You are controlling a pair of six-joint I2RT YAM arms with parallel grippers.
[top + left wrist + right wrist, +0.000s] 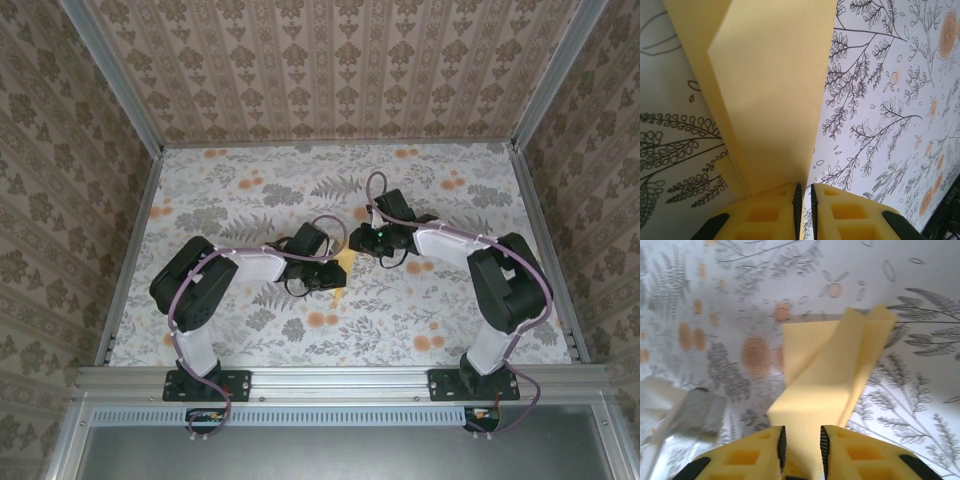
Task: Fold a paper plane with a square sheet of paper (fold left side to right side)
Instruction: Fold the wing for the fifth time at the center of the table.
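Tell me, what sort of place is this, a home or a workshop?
Probably a robot test booth, not a home: a left arm and right arm are bolted to a metal rail, patterned panels wall in the flowered tabletop, and both arms work on yellow paper.

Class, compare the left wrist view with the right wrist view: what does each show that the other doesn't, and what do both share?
Left wrist: the left claw pinched shut on the thin yellow folded sheet of paper, its layers rising. Right wrist: the right claw astride the paper's narrow end with a wider gap, and a blurred grey shape. Both: the paper and the white fern-and-flower printed cloth.
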